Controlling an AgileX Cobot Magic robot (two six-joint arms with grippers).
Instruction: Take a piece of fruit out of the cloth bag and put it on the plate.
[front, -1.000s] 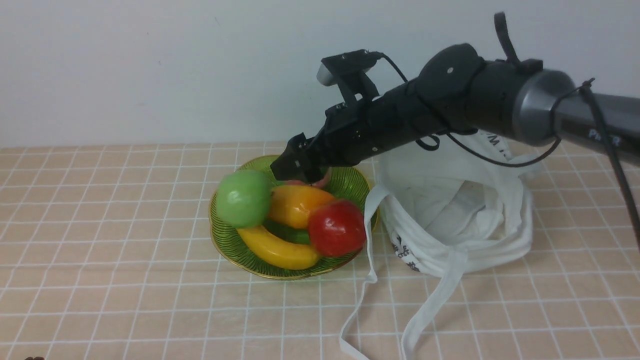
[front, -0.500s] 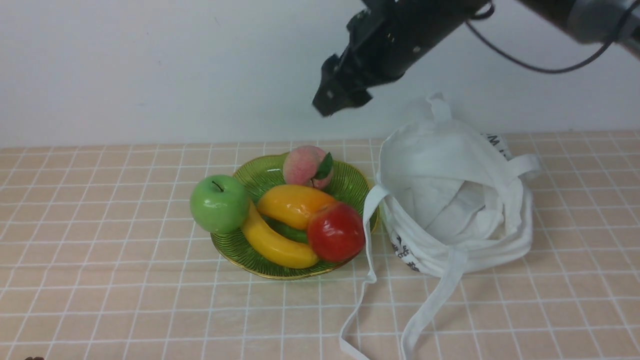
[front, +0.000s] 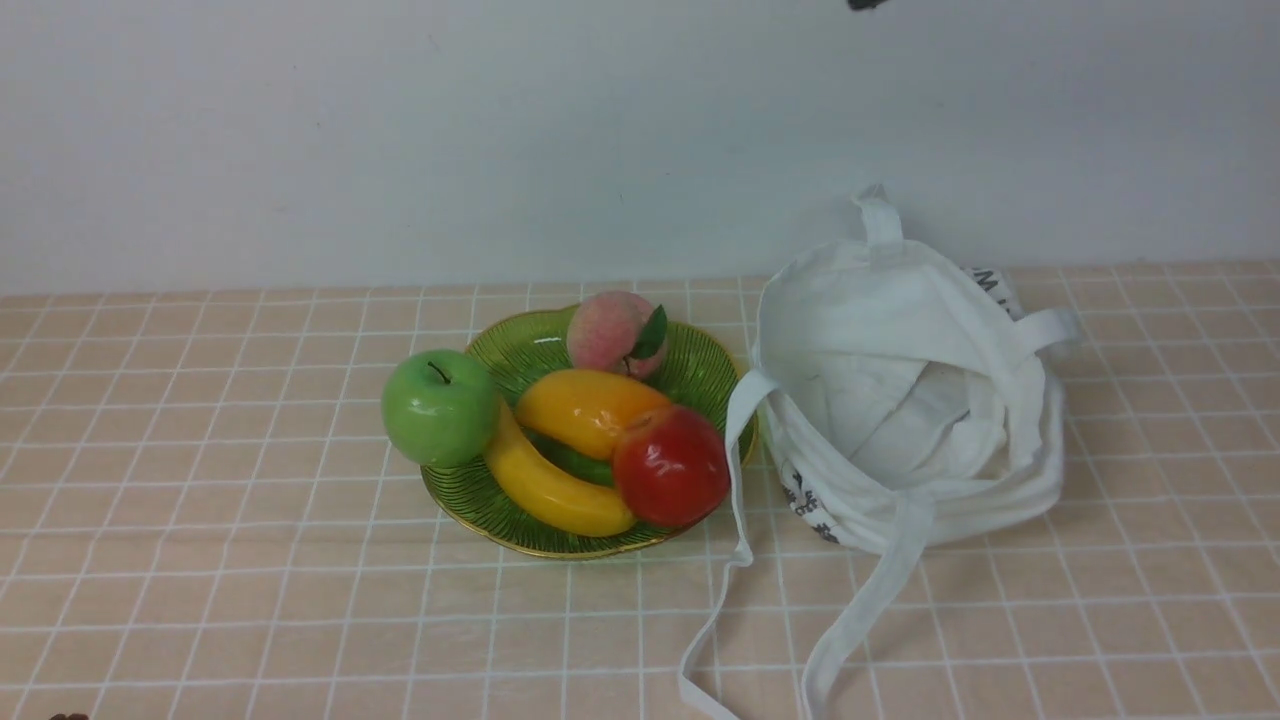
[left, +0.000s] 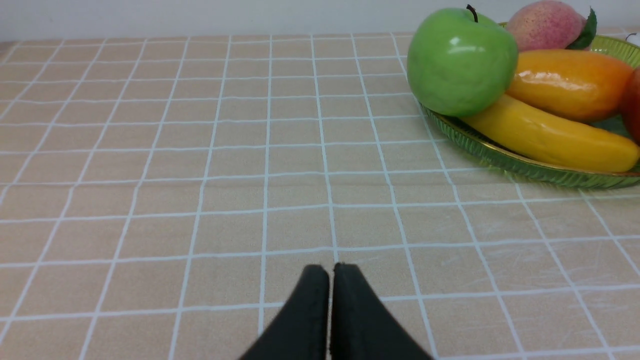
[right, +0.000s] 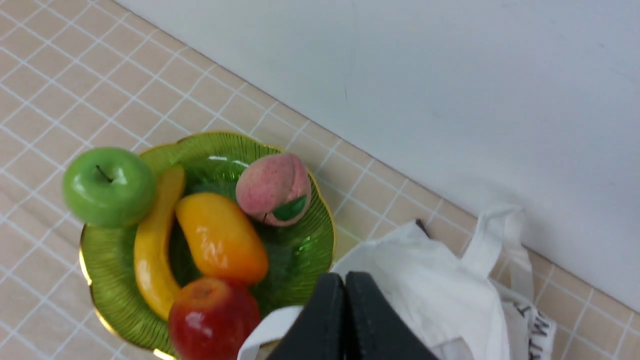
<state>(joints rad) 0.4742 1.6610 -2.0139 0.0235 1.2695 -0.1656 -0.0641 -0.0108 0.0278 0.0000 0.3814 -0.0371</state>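
Observation:
The green apple (front: 440, 408) rests upright on the left rim of the green ribbed plate (front: 700, 365), leaning against a banana. It also shows in the left wrist view (left: 461, 62) and the right wrist view (right: 109, 186). The white cloth bag (front: 905, 395) slumps open to the right of the plate, its straps trailing forward. My right gripper (right: 344, 278) is shut and empty, high above the gap between the plate (right: 300, 250) and the bag (right: 435, 280). My left gripper (left: 330, 270) is shut and empty, low over the table, left of the plate (left: 525, 165).
A pink peach (front: 612, 332), a mango (front: 585, 408), a banana (front: 545, 488) and a red apple (front: 670, 465) lie on the plate. A white wall stands close behind the table. The checked cloth (front: 200, 560) covers the table.
My right arm has risen from the peach on the plate and gone up out of the front view. The green apple has shifted left onto the plate's rim and turned stem-up.

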